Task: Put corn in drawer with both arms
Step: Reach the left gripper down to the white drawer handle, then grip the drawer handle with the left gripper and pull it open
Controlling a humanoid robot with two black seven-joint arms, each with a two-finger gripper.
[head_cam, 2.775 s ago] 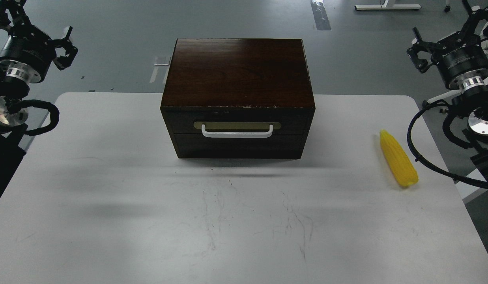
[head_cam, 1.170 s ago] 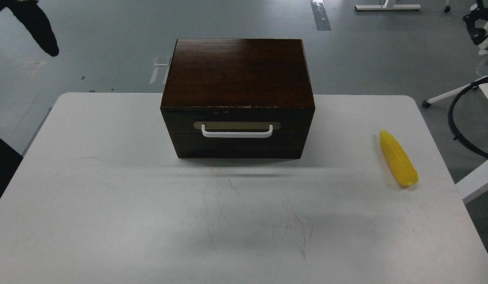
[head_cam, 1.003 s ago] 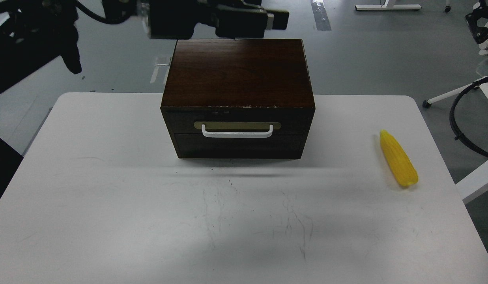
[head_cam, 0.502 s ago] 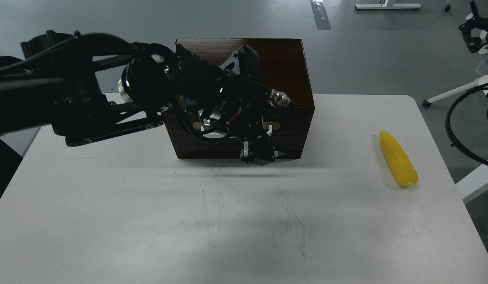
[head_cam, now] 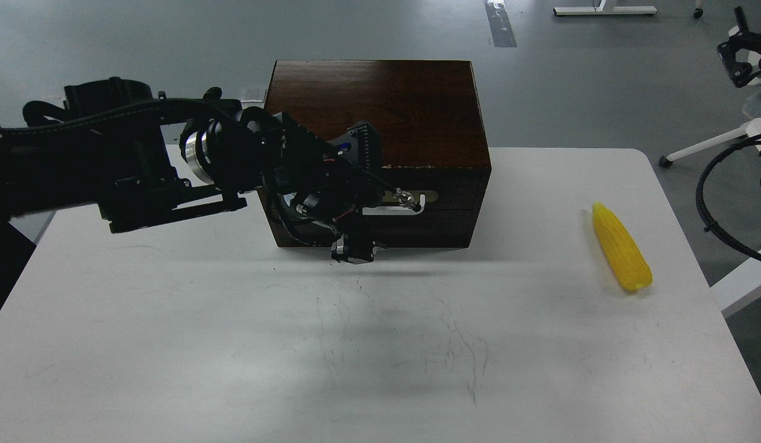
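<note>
The left claw (head_cam: 354, 237) is hanging in front of the shut drawer (head_cam: 411, 212), covering most of its handle (head_cam: 400, 209); whether its fingers are parted, I cannot tell. It should be closing squarely round the bar and pulling straight. The corn (head_cam: 621, 255) is lying on the table (head_cam: 171, 344), well right.

A white, round-cornered worktop (head_cam: 171, 344) with faint dark scuff marks near its middle carries two things; a dark brown wooden box (head_cam: 380, 117) with a drawer front (head_cam: 445, 200) sits at the centre of its far edge; a bright yellow tapered cob of corn (head_cam: 621, 255) lies flat near the right edge, well apart from the box, its narrow tip pointing away.
</note>
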